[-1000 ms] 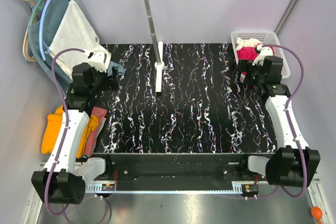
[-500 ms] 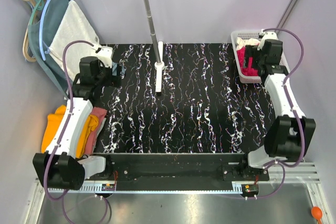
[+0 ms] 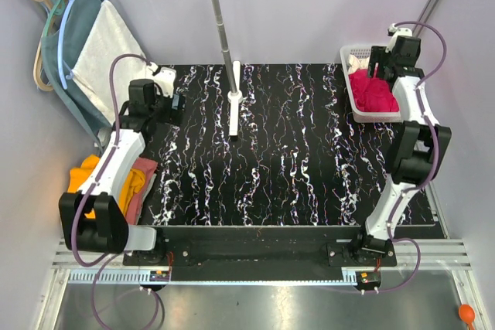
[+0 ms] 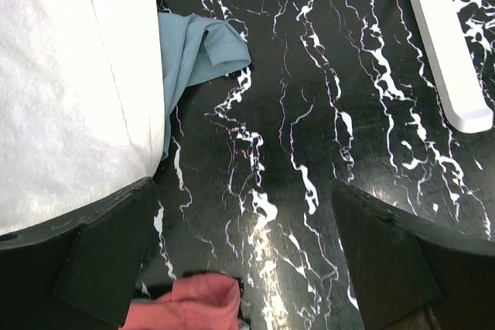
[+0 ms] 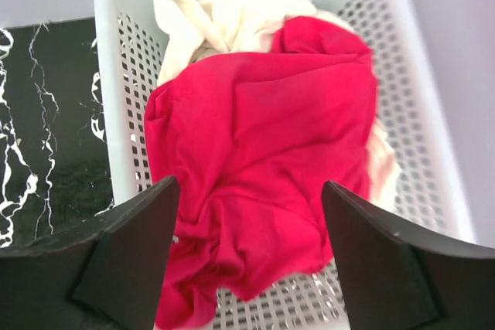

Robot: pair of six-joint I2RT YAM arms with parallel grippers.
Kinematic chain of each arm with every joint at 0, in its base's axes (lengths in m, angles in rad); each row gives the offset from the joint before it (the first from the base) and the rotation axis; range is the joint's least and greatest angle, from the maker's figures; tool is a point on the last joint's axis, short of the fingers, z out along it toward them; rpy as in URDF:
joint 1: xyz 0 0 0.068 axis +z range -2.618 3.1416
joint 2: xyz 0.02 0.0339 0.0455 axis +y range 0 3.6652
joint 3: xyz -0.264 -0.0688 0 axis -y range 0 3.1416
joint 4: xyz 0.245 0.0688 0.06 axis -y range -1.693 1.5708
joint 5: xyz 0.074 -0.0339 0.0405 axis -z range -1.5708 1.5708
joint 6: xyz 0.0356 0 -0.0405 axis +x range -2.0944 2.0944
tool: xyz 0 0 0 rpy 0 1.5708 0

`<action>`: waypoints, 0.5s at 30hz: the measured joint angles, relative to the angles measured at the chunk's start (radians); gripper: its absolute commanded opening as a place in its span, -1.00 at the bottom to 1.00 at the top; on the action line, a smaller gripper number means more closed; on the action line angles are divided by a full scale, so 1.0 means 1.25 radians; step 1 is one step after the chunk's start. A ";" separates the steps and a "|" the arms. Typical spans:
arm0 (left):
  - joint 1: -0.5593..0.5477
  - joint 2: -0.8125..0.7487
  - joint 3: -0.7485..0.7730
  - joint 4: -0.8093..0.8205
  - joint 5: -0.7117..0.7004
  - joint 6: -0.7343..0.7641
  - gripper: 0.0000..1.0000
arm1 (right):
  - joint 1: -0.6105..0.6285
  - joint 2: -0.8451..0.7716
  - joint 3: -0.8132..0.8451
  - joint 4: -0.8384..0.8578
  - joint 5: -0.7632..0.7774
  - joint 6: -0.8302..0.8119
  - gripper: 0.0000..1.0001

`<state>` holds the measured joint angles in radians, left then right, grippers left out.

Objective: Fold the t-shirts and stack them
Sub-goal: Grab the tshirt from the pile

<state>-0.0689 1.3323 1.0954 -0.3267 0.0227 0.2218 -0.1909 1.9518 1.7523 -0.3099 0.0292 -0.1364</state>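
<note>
The crimson-pink t-shirt lies crumpled in a white basket at the table's far right, on top of a cream-white t-shirt. My right gripper hangs open just above the crimson cloth, one finger on each side of it; in the top view this gripper is over the basket's far end, beside the crimson t-shirt. Off the table's left edge lie the orange-yellow t-shirt and the dusty pink t-shirt. My left gripper is open over bare tabletop, with the dusty pink t-shirt at its near edge.
A hanger stand rises mid-table, with a pole and a white base. A pale white garment and a teal-blue garment hang at the far left, their hems touching the table by my left gripper.
My right arm has reached farther back over the basket, uncovering the crimson t-shirt in the top view, and its jaws have narrowed a little. My left arm has shifted back and slightly right.
</note>
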 measured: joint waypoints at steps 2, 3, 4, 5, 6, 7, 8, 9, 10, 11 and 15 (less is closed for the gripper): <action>0.000 0.021 0.000 0.019 0.000 0.005 0.97 | -0.001 0.045 0.033 -0.003 -0.015 0.004 0.55; 0.000 0.032 0.000 0.030 0.000 0.006 0.97 | -0.001 0.070 0.048 -0.005 -0.022 0.007 0.52; 0.000 0.045 0.000 0.038 0.000 0.008 0.97 | -0.001 0.094 0.064 -0.009 -0.028 0.008 0.50; 0.000 0.056 0.000 0.045 0.000 0.009 0.97 | -0.001 0.119 0.080 -0.012 -0.034 0.009 0.48; 0.000 0.067 0.000 0.052 0.000 0.011 0.97 | -0.001 0.143 0.095 -0.015 -0.039 0.009 0.46; 0.000 0.078 0.000 0.059 0.000 0.012 0.97 | -0.001 0.165 0.110 -0.021 -0.041 0.010 0.46; 0.000 0.087 0.000 0.066 0.000 0.013 0.97 | -0.001 0.186 0.127 -0.027 -0.044 0.010 0.43; 0.000 0.096 0.000 0.072 0.000 0.015 0.97 | -0.001 0.206 0.143 -0.028 -0.046 0.010 0.41; 0.000 0.104 0.000 0.078 0.000 0.015 0.97 | -0.001 0.224 0.160 -0.032 -0.048 0.010 0.40; 0.000 0.113 0.000 0.086 0.000 0.017 0.97 | -0.001 0.243 0.180 -0.037 -0.052 0.010 0.40; 0.000 0.140 -0.001 0.108 0.000 0.022 0.97 | -0.001 0.298 0.251 -0.051 -0.061 0.010 0.37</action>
<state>-0.0689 1.5074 1.0946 -0.1917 0.0223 0.2497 -0.1917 2.3241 2.0659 -0.3733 -0.0471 -0.1238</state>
